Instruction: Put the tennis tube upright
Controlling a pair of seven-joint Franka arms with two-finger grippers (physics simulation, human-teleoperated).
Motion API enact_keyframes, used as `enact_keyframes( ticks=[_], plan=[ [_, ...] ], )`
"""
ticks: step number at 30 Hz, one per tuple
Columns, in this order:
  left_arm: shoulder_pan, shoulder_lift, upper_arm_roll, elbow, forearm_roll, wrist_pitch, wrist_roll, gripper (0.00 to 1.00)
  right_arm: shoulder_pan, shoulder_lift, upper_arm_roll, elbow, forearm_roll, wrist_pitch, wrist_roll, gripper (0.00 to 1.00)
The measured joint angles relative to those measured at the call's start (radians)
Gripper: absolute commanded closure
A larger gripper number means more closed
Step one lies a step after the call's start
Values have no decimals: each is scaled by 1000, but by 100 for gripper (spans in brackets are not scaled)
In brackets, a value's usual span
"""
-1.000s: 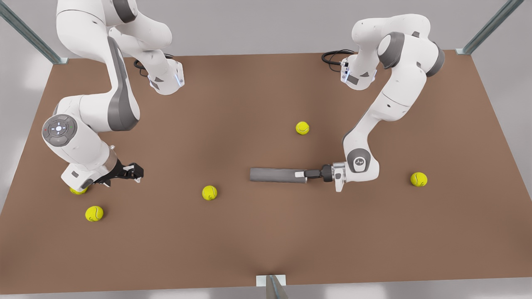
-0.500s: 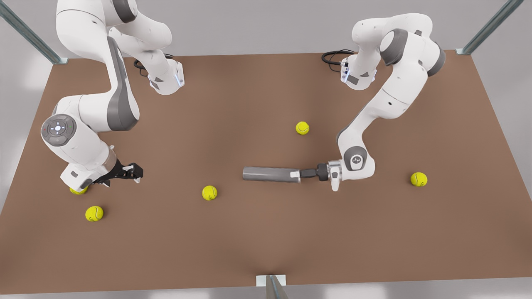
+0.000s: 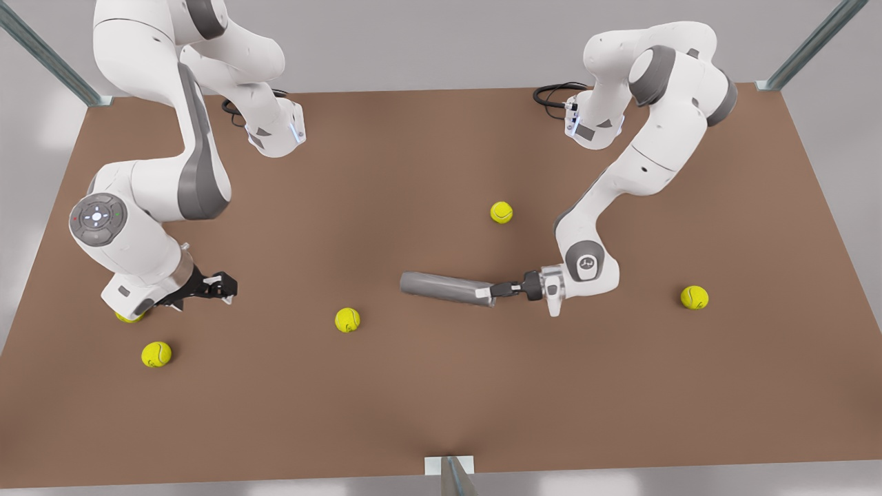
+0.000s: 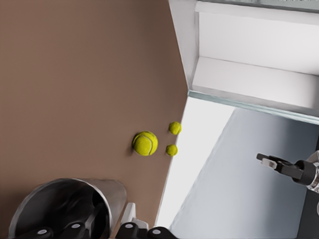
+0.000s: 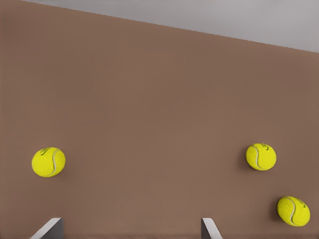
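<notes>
You have a plain brown table [image 3: 386, 413] carrying five yellow-green tennis balls. One ball [image 3: 501, 212] sits near the middle, another [image 3: 347, 319] lies closer to the near edge, and a third [image 3: 694, 297] rests well out toward the front view's right. Two more sit close together at the front view's left: one [image 3: 156, 355] in the open, one [image 3: 129, 317] half hidden under an arm.

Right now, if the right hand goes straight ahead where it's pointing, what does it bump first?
Probably just the bare table. Seen from its wrist, the open right hand faces plain brown surface, and the tennis balls sit off to both sides.
</notes>
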Motion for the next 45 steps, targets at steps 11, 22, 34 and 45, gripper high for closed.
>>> enact_keyframes(
  ticks=[11, 22, 34, 45],
  plan=[
    [19, -13, -16, -5, 7, 20, -16, 79, -1, 9, 0, -2, 0, 3, 0, 0],
    [129, -62, -56, 40, 101, -42, -343, 79, -1, 9, 0, -2, -1, -2, -1, 0],
    [145, -214, -50, 69, 412, -44, -749, 79, -4, 12, 0, -2, -1, 3, -2, 0],
    [194, -323, -48, 106, 747, -78, -1046, 79, -5, 2, 0, 0, 0, -8, -4, 0]
  ],
)
